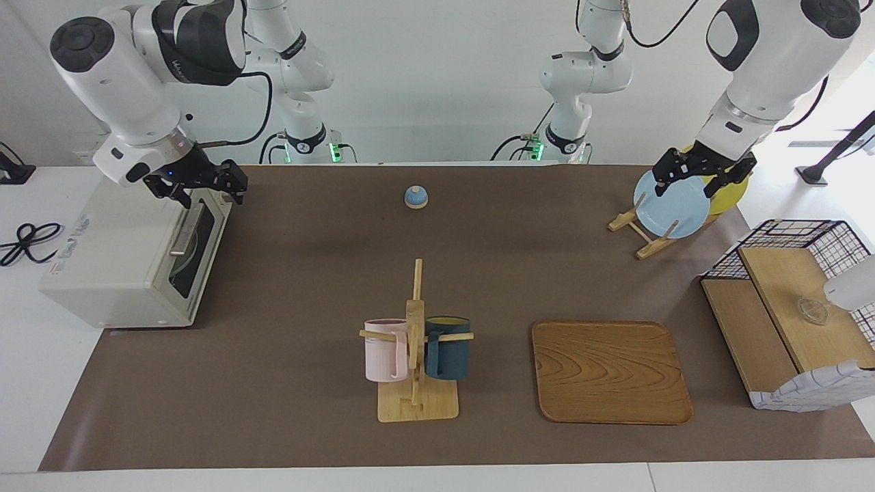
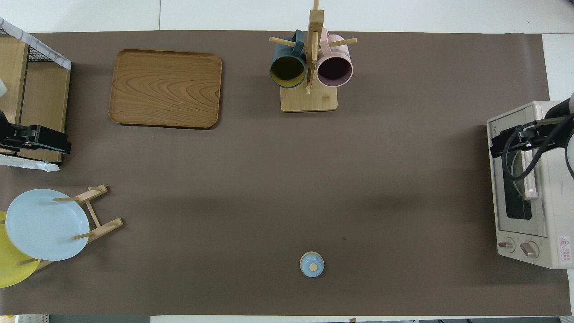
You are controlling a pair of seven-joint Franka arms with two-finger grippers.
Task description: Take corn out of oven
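Note:
The cream-white oven [image 1: 116,260] [image 2: 551,224] stands at the right arm's end of the table with its dark glass door shut and its metal handle [image 1: 184,229] [image 2: 530,175] along the door's top. Only a round plate shows dimly through the glass; the corn is hidden. My right gripper [image 1: 212,195] [image 2: 502,143] hangs open just above the oven's upper front edge, over the end of the handle, holding nothing. My left gripper [image 1: 689,186] [image 2: 45,141] waits open near the plate rack.
A blue plate [image 1: 670,205] and a yellow plate [image 1: 735,191] lean in a wooden rack. A mug tree [image 1: 415,342] carries a pink and a dark teal mug. A wooden tray [image 1: 608,372], a wire shelf basket [image 1: 793,307] and a small blue knobbed lid [image 1: 416,197] also sit here.

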